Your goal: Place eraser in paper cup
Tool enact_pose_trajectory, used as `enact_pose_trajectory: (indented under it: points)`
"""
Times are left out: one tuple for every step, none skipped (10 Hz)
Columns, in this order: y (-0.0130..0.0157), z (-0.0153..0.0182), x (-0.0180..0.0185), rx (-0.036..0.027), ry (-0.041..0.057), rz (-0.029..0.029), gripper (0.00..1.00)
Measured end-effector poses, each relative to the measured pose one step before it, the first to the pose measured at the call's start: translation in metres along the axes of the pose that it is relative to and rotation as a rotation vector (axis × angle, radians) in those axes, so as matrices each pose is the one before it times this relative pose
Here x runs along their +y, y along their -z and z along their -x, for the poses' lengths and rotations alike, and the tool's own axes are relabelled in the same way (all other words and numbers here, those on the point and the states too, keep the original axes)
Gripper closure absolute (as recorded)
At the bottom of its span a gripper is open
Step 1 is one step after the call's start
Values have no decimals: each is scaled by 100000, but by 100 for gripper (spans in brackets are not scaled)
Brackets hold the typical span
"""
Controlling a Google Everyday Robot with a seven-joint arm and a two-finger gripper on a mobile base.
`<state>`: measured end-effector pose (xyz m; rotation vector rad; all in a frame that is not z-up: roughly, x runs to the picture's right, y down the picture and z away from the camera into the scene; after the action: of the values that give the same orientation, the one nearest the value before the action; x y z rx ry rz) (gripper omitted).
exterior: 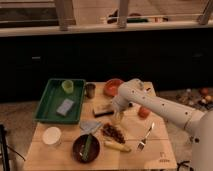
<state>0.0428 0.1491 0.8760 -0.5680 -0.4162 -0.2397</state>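
The eraser (103,109), a tan block with a dark underside, lies on the wooden table (165,155) near its middle. The paper cup (52,135), white and wide, stands upright near the table's front left. My gripper (118,116) hangs at the end of the white arm (160,107), pointing down, just to the right of the eraser and slightly nearer the front. It is far to the right of the paper cup. The eraser is not in the gripper.
A green tray (46,111) at the left holds a light green cup (67,86) and a grey pad (65,106). Around the eraser are a metal cup (90,90), an orange bowl (114,86), a red fruit (144,112), a blue-grey cloth (90,125), a dark bowl (86,148), a banana (118,146) and a fork (145,137).
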Motion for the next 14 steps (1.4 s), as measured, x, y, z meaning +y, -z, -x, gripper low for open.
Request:
enact_pose_trajectory:
  points:
    - [-307, 616, -599, -308, 2931, 579, 20]
    - [-139, 142, -312, 82, 1880, 829, 20]
    - [-297, 342, -768, 44, 3217, 1206, 20]
    - [-165, 346, -597, -166, 1379, 401, 20]
    - [-11, -384, -118, 347, 409, 1100, 20]
    - [-131, -105, -407, -107, 575, 949, 21]
    - [-175, 79, -348, -138, 489, 381, 24]
    - [-363, -6, -164, -63, 416, 1360, 34]
    - [-382, -125, -89, -211, -184, 491, 42]
    - [-612, -58, -71, -536, -333, 1115, 53]
    - [-461, 148, -160, -588, -55, 697, 63]
    - [-117, 36, 20, -368, -138, 568, 72]
    - [-77, -29, -22, -458, -341, 268, 83]
    - [-21, 130, -62, -46, 302, 375, 93]
